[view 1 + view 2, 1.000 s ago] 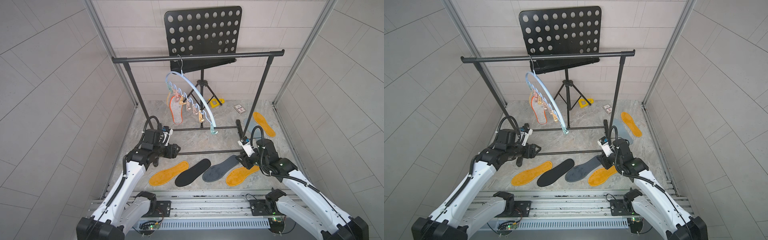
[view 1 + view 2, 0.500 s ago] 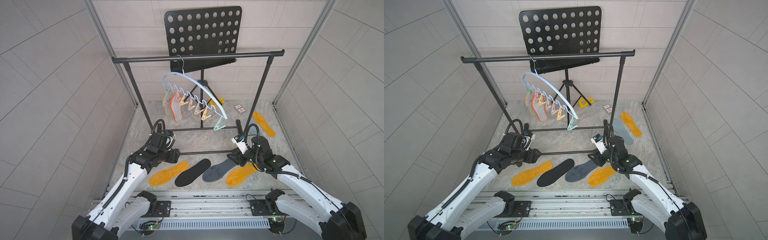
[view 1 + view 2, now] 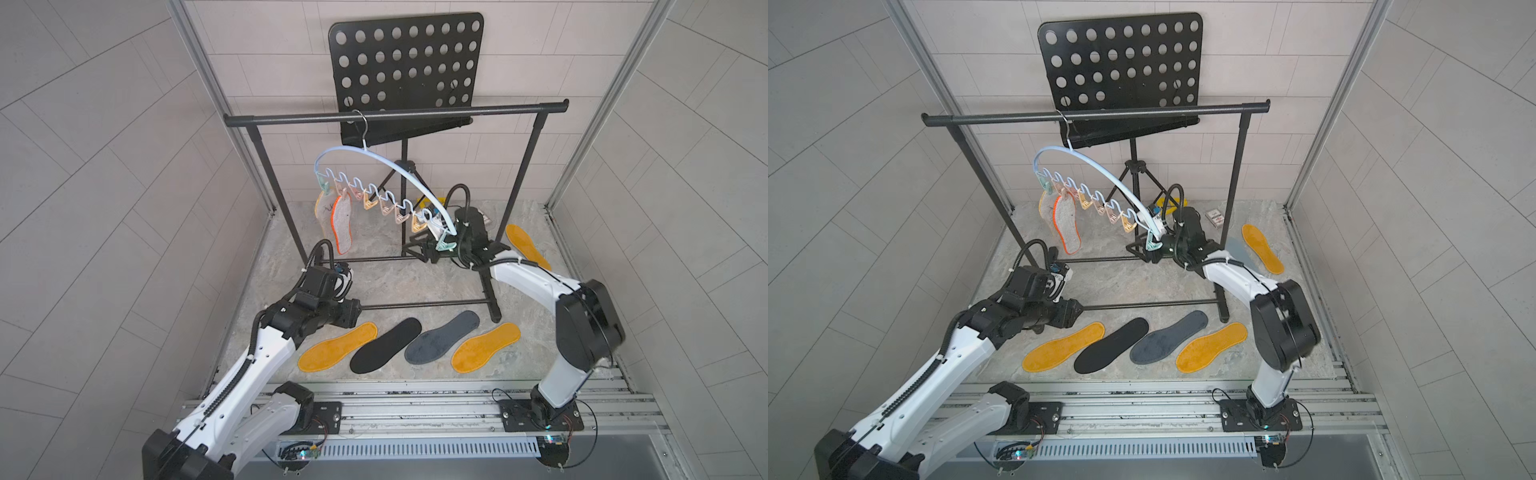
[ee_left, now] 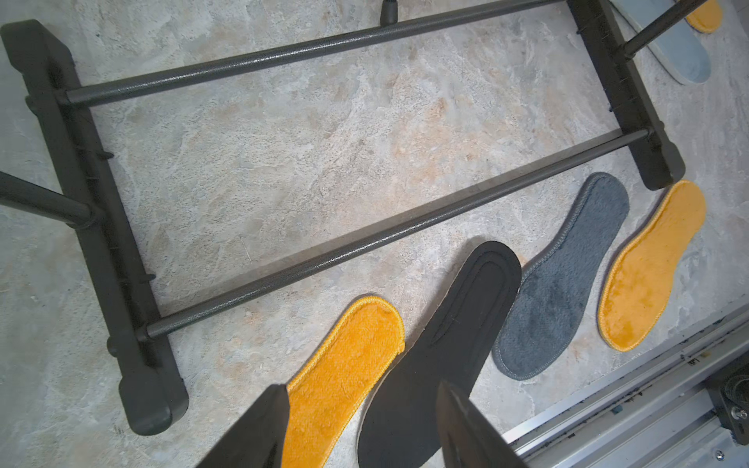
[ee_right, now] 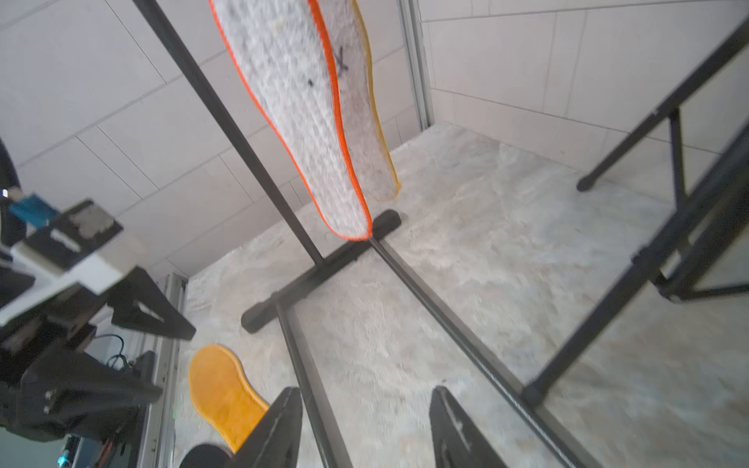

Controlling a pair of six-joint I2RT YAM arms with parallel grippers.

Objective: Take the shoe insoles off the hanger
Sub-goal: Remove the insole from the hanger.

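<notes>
Right gripper (image 3: 417,250) rose; wrist shows gap

The yellow insole (image 4: 348,356) and the grey insole (image 4: 559,283) look soft and fuzzy. The black insole (image 4: 446,324) is smooth and dull. The rack (image 4: 364,244) is bumpy black metal. The hanger (image 3: 353,147) is smooth plastic.
</notes>
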